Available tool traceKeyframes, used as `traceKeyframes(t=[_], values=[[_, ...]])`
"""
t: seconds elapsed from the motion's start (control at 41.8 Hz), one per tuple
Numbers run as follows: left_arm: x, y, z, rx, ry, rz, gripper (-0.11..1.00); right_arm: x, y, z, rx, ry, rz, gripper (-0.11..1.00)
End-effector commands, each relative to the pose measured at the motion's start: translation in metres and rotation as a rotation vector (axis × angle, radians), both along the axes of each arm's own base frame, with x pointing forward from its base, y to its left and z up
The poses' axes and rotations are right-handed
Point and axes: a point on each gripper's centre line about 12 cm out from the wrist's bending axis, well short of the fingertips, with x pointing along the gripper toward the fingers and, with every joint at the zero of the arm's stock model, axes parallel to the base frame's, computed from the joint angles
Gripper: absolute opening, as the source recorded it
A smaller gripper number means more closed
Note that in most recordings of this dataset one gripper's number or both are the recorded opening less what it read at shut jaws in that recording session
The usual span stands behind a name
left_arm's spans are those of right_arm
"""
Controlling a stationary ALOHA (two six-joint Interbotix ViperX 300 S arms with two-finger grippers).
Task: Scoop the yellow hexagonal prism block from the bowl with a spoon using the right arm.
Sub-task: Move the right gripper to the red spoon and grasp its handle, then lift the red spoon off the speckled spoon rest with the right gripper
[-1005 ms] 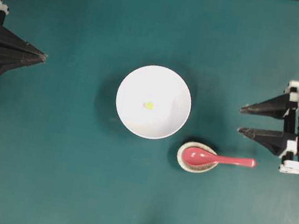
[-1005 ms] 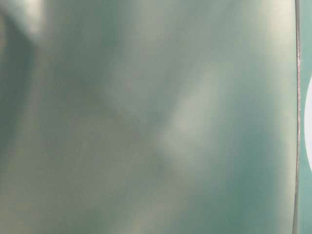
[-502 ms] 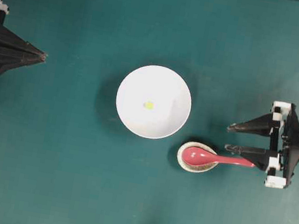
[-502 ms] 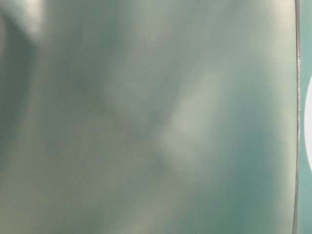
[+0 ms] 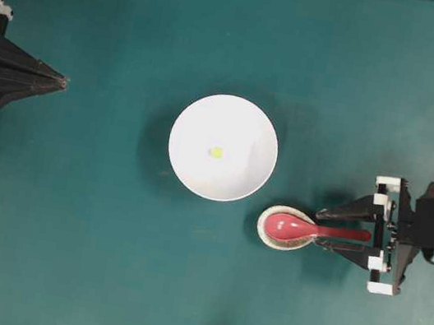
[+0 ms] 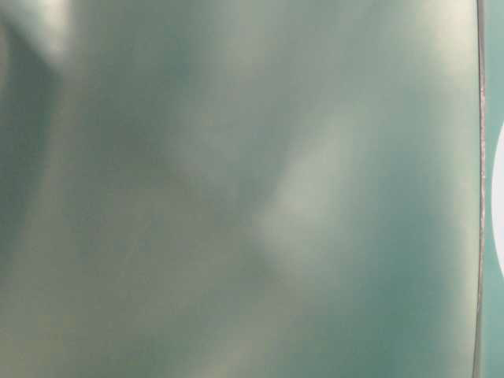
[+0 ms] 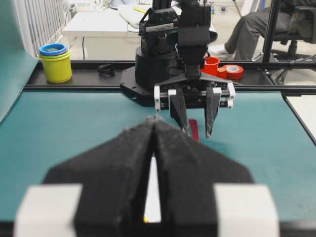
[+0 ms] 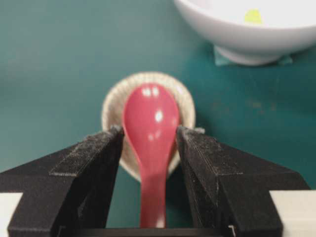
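Right gripper had advanced from the right edge; released jaws straddled the spoon handle, ungrasped. Closure seemed next, block waiting in bowl.

Right arm: moved in from the right edge toward the middle and lower in the overhead view.
Right end effector: jaws wide apart, now straddling the spoon handle, earlier well clear of it.

Yellow hexagonal prism block seated near centre of white bowl. Glossy pink-red spoon resting in small cream dish just beside bowl, handle pointed away.
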Motion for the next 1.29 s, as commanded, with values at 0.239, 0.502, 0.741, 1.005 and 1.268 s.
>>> traceKeyframes(t=[0.239, 0.502, 0.741, 1.005, 1.268], values=[[0.003, 0.000, 0.007, 0.005, -0.015, -0.001, 0.01, -0.006, -0.003, -0.006, -0.008, 0.026, -0.003, 0.54], [0.003, 0.000, 0.007, 0.005, -0.015, 0.001, 0.01, -0.008, -0.001, -0.011, -0.006, 0.065, 0.008, 0.54], [0.003, 0.000, 0.005, 0.005, -0.001, 0.001, 0.01, -0.010, 0.001, -0.013, 0.014, 0.082, 0.012, 0.54], [0.003, 0.000, 0.006, 0.005, -0.005, 0.001, 0.01, -0.010, 0.003, -0.012, 0.015, 0.080, 0.026, 0.53], [0.003, 0.000, 0.005, 0.005, 0.002, 0.001, 0.01, -0.011, 0.001, -0.007, 0.017, 0.041, 0.025, 0.26]])
